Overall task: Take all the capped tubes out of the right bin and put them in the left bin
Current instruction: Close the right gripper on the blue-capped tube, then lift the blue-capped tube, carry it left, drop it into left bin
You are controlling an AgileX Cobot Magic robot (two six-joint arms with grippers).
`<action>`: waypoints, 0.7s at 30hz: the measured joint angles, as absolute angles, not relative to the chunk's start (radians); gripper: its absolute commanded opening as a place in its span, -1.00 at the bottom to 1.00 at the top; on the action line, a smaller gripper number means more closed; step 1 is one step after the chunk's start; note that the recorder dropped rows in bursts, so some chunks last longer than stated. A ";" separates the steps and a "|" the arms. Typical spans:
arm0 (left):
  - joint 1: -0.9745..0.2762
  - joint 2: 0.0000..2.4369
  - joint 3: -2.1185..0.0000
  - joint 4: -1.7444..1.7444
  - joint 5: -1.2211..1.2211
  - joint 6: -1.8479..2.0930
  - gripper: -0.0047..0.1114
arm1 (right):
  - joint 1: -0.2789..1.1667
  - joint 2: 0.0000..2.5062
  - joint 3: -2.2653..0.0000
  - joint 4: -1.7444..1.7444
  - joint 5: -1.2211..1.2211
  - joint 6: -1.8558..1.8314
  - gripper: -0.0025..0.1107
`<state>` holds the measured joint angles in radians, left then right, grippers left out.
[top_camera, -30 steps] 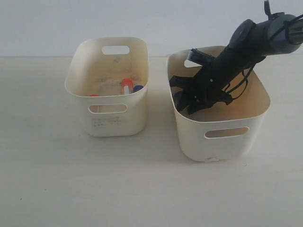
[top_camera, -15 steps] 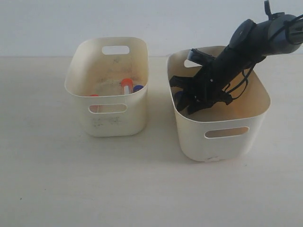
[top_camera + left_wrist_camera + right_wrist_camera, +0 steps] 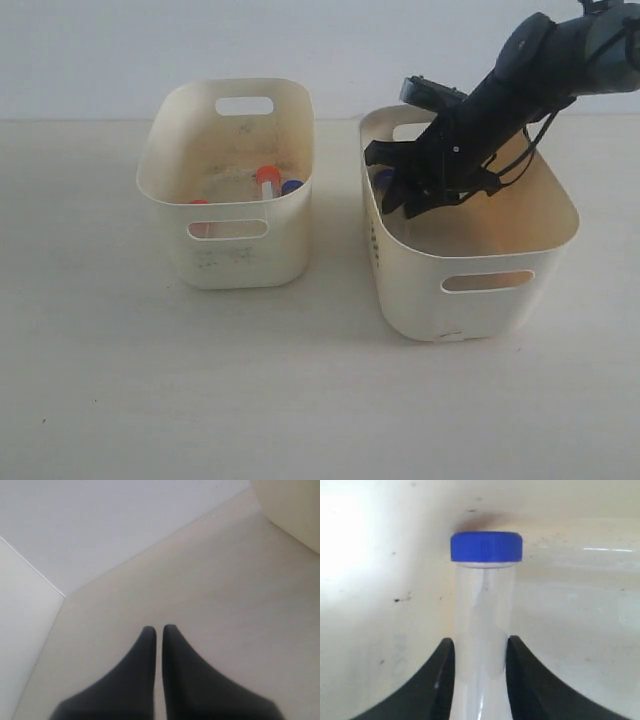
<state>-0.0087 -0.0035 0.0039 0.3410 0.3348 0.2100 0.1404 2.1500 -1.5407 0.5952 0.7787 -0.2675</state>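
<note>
The right gripper (image 3: 480, 647) pinches a slim clear tube (image 3: 482, 615) with a blue cap (image 3: 486, 546) between its fingers (image 3: 442, 672); the left gripper (image 3: 159, 630) has fingers pressed together.

I see a pale beige tabletop (image 3: 150, 400), matte, running back to a plain white wall (image 3: 300, 40). The light is soft and diffuse; on my left wrist feed the two meet along a straight seam.
</note>
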 measured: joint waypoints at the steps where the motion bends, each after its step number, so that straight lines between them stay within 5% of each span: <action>1: -0.009 -0.004 0.004 0.341 0.335 0.210 -0.85 | 0.140 2.145 -1.539 0.593 0.779 -0.268 -0.96; 21: -0.009 -0.004 0.004 0.341 0.335 0.210 -0.85 | 0.140 1.932 -1.535 0.441 0.780 -0.152 -0.96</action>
<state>-0.0087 -0.0035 0.0039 0.3410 0.3348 0.2100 0.1404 1.9318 -1.5348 0.4410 0.7804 -0.1520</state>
